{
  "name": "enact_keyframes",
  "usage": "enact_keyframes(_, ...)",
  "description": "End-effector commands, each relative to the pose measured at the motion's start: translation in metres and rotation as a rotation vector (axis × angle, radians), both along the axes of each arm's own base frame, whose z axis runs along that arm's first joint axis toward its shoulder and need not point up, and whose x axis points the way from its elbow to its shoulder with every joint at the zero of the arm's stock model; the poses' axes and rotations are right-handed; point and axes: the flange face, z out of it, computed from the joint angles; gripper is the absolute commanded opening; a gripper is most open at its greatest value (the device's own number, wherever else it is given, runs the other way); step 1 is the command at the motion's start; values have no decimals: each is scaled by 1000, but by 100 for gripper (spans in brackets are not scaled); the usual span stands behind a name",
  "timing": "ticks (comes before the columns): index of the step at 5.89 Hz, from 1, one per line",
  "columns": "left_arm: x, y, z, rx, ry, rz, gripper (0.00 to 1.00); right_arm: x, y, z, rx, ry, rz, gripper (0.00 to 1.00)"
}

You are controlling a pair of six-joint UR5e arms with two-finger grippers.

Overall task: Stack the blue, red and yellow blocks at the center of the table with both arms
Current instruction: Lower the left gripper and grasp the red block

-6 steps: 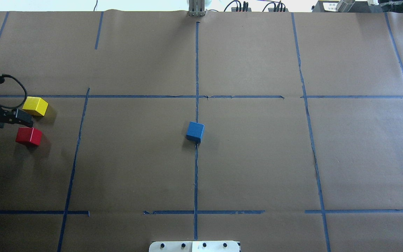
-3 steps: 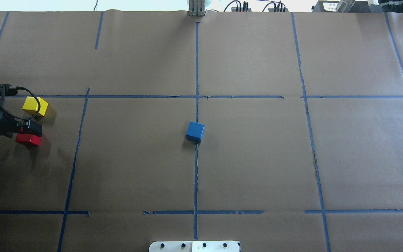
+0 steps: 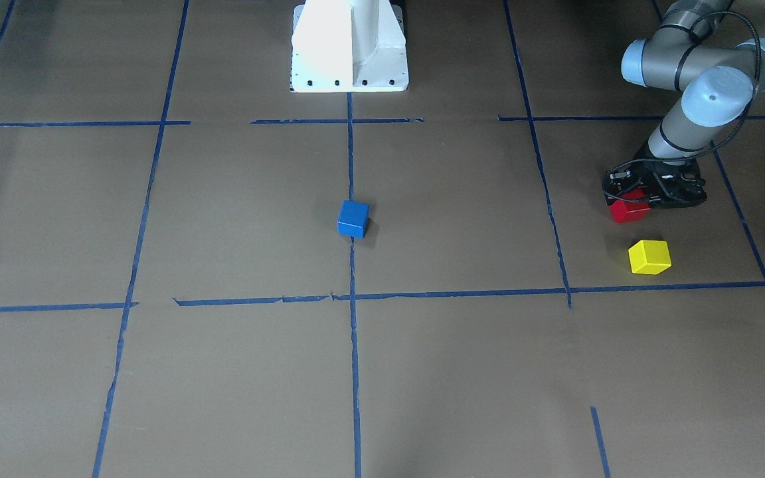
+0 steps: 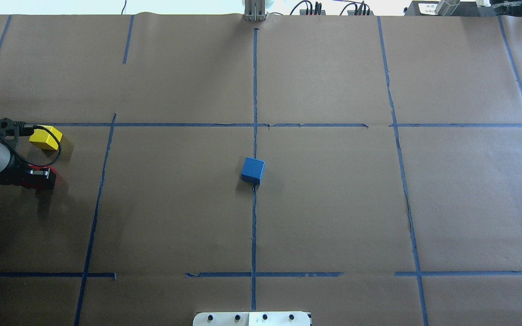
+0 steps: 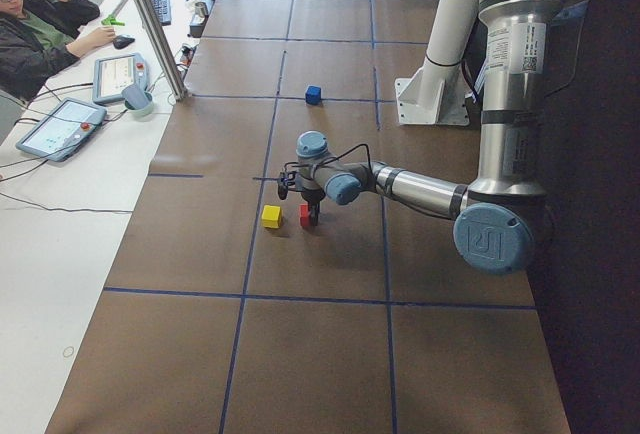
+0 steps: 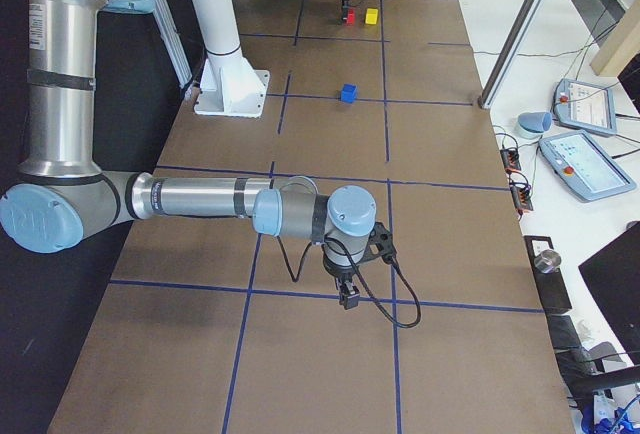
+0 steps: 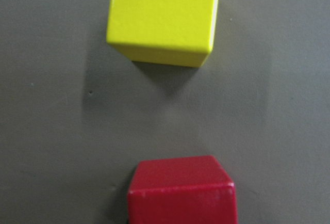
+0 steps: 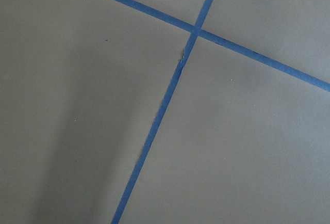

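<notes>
The blue block [image 4: 253, 170] sits alone at the table's centre on a tape line, and it also shows in the front view [image 3: 353, 218]. The red block [image 3: 629, 211] and the yellow block [image 4: 45, 138] lie at the far left of the overhead view. My left gripper [image 4: 40, 174] hangs low over the red block, open, with its fingers on either side of it. The left wrist view shows the yellow block [image 7: 162, 17] at the top and the red block [image 7: 183, 190] at the bottom edge. My right gripper [image 6: 348, 299] shows only in the exterior right view, so I cannot tell whether it is open or shut.
The robot's white base [image 3: 349, 46] stands at the table's near edge. Blue tape lines [image 4: 254, 226] divide the brown table paper into squares. An operator [image 5: 40, 29] sits beside tablets off the table's far side.
My left gripper has moved from between the yellow and red blocks toward the robot and now covers most of the red block. No block has moved.
</notes>
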Motion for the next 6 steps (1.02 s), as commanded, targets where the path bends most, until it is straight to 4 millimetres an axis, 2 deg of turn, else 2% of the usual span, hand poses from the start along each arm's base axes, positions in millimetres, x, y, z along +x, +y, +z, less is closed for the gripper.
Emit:
enact_keyframes(1,-1,0,-36,55,42,3,2,0,0,0,0,0,0,100)
enact_keyframes(2,-4,3,-66,94,82,1,2,0,0,0,0,0,0,100)
enact_keyframes(3,7,-9,-105,136,129,-7,2,0,0,0,0,0,0,100)
enact_keyframes(4,34,-37,-164,126,115,-8,2,1,0,0,-1,0,3,100)
enact_keyframes(5,74,-49,-235,108,100,26,2,1,0,1,-3,0,4,100)
enact_keyframes(6,123,-36,-281,124,123,94,2,1,0,2,-9,0,6,100)
